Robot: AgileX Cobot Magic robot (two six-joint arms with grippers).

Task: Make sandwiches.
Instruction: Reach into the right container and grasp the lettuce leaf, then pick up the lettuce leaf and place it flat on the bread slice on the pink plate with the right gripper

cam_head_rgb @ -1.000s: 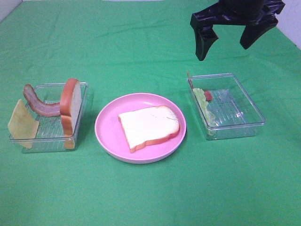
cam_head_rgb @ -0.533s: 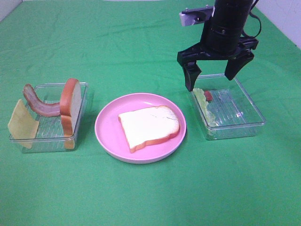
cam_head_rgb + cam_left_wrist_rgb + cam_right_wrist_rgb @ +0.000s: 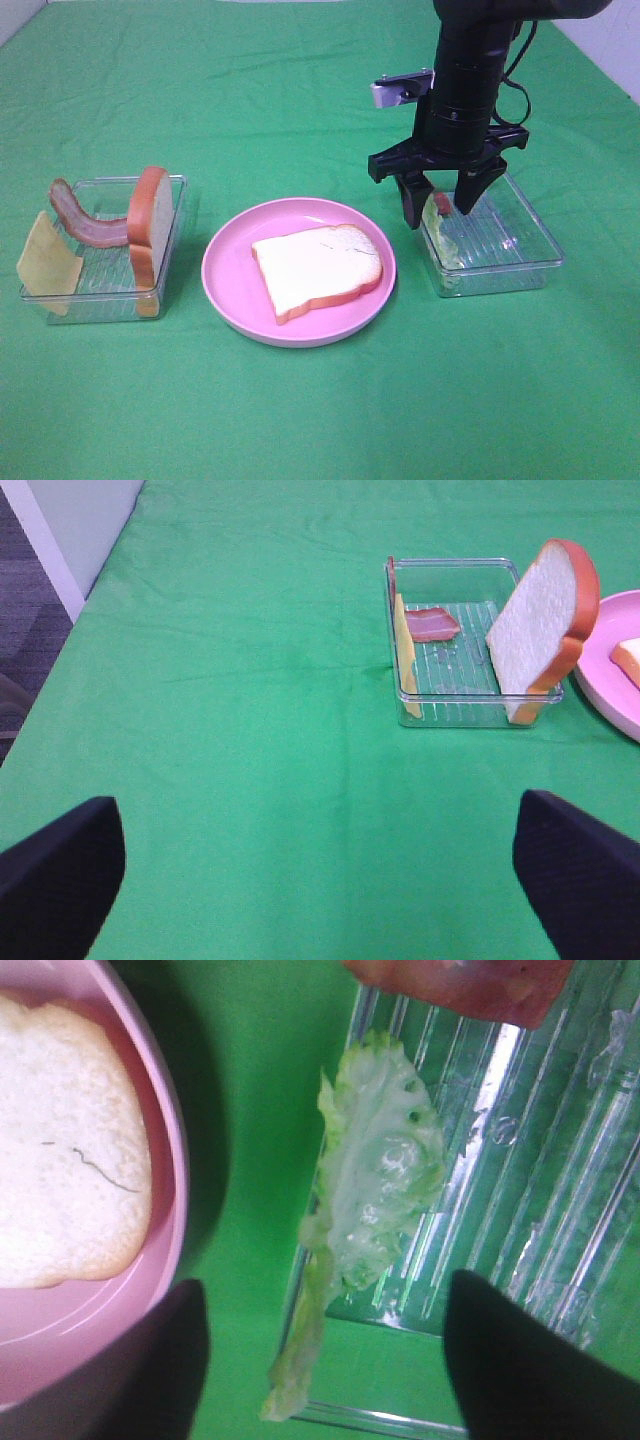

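Observation:
One white bread slice [image 3: 318, 268] lies flat on the pink plate [image 3: 225, 290]. A second slice [image 3: 150, 225] stands upright in the left tray with a bacon strip [image 3: 85, 222] and the cheese square [image 3: 45, 265]. My right gripper [image 3: 440, 208] is open and low over the left side of the right tray [image 3: 540, 255], straddling the lettuce [image 3: 445, 245] and a bacon piece [image 3: 440, 203]. In the right wrist view the lettuce [image 3: 375, 1180] drapes over the tray wall between my fingers [image 3: 150, 1370]. My left gripper [image 3: 320, 880] is open, empty and well short of the left tray [image 3: 455, 695].
The green cloth covers the table. The plate [image 3: 170, 1160] lies close beside the right tray's left wall. The left wrist view shows the table's edge and floor [image 3: 40, 610] off to one side.
My right gripper has come almost straight down from high above the right tray's left side, over the lettuce, with its jaws narrower. The food pieces have not moved.

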